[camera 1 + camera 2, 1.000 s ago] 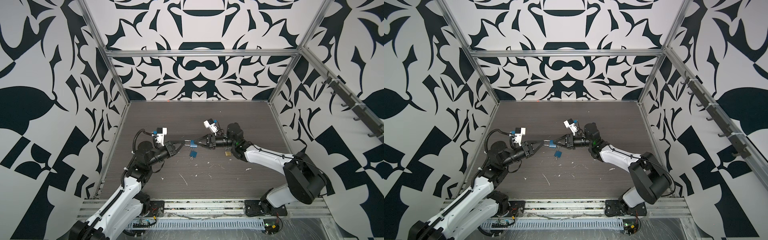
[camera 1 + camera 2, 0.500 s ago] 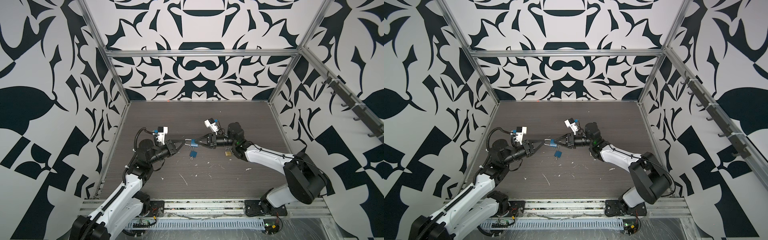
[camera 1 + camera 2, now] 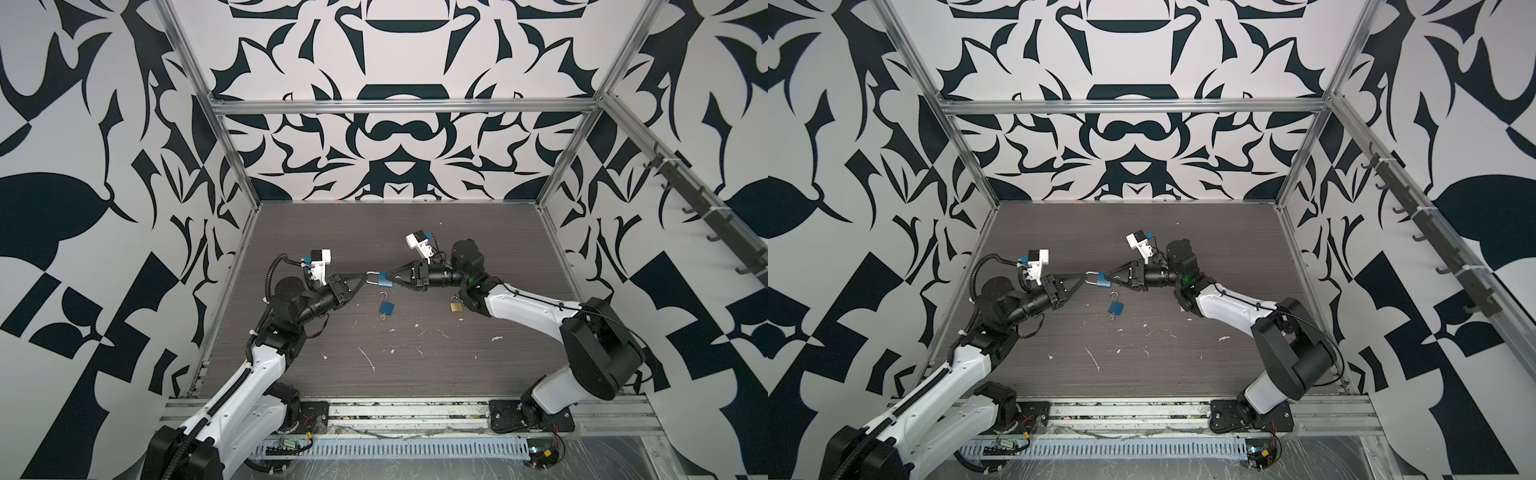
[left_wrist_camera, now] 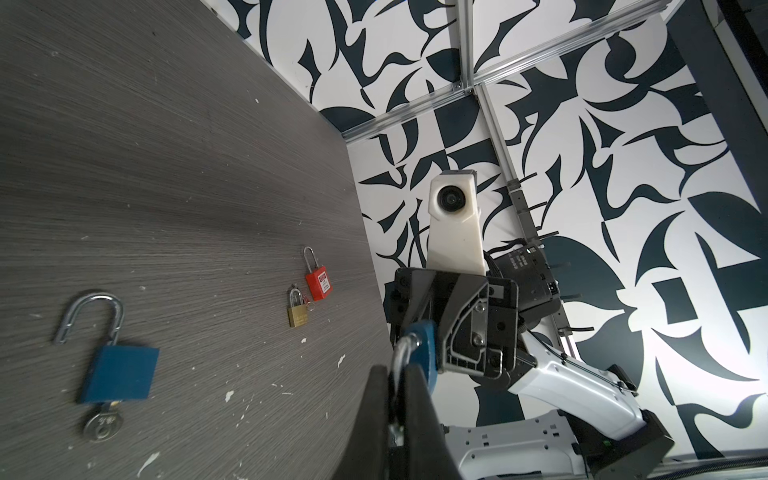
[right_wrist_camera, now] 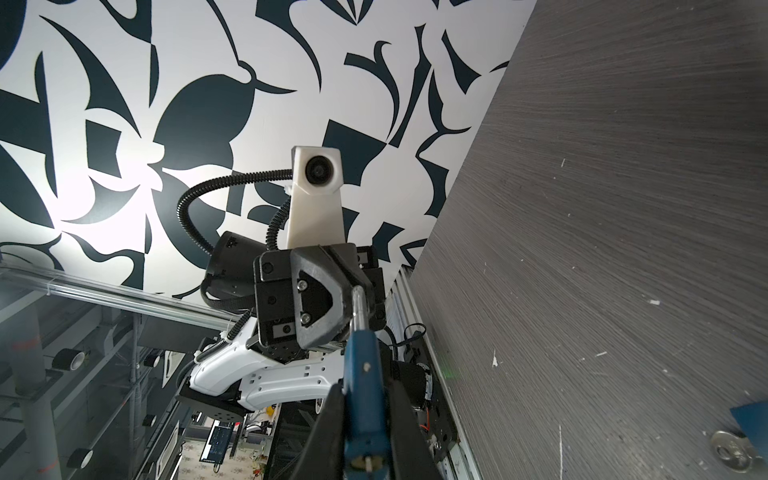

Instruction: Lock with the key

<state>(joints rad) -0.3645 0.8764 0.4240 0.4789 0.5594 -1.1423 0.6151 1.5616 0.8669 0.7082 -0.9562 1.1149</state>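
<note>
The right end effector [image 3: 385, 277] is clamped on the body of a blue padlock [image 5: 365, 386], held in the air above the table [image 3: 415, 232]. The left end effector [image 3: 365, 280] pinches its shackle [image 4: 401, 353], the two meeting tip to tip. Below them a second blue padlock [image 4: 118, 368] lies open on the table with the key [image 4: 103, 424] in it.

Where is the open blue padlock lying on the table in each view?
Top view: open blue padlock lies just below the held blue padlock.
Top view: the padlock again just below the held one.
Left wrist: the padlock whole, shackle swung open, key in its base.
Right wrist: only a corner of the padlock and the key head, at the frame edge.
Shared landmark: the held blue padlock.
</note>
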